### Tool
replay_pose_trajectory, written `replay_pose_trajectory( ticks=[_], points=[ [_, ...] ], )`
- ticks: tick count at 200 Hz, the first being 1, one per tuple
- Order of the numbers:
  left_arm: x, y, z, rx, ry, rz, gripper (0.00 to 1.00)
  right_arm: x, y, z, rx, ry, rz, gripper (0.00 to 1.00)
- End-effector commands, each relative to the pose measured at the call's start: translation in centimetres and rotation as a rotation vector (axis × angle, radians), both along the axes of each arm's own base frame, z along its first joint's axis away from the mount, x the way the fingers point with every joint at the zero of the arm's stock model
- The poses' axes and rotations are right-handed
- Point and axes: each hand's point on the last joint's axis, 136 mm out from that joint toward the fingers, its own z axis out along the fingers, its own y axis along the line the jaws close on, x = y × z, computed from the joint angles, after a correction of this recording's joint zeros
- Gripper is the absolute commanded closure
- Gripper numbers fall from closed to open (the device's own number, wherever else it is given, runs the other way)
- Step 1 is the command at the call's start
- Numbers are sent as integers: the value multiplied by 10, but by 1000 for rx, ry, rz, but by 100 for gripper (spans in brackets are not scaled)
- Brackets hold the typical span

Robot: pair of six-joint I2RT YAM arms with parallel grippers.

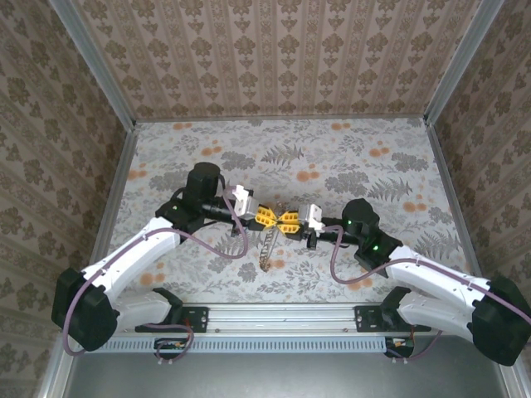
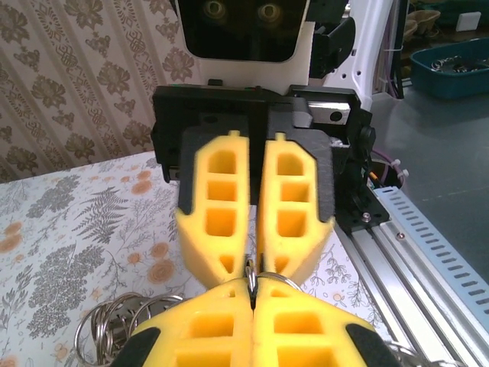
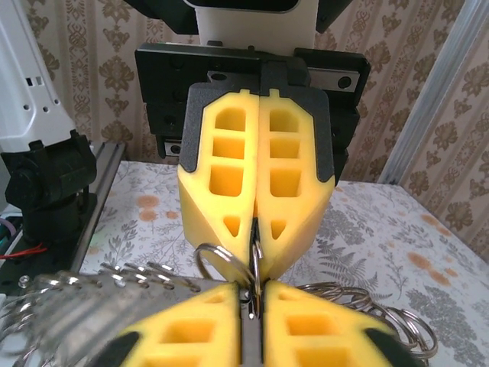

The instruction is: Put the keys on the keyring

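The desk has a pale cover printed with grey fern leaves and orange blossoms. The walls are beige, with a brown damask motif set in stripes. The arms are white with black joints — purple cables loop beside them. The left hand and the right hand have bright yellow fingers on black mounts. The keyring is silver-grey metal — chain and rings alike. The rail at the desk's near edge is plain silver.

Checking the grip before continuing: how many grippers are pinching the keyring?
2. The left gripper and the right gripper meet tip to tip at the centre, both shut on the keyring dangling below.
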Motion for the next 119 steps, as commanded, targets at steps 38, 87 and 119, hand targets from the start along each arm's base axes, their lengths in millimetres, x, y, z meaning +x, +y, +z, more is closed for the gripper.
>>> replay_pose_trajectory(
  ticks=[38,87,119],
  points=[
    [13,-1,7,59,9,99,87,13,-16,-5,-18,-54,-146,100],
    [10,10,-5,87,47,135,86,9,-24,-15,-94,-72,-161,100],
    [14,4,-8,79,44,138,81,9,-21,-13,-92,-56,-146,100]
  ],
)
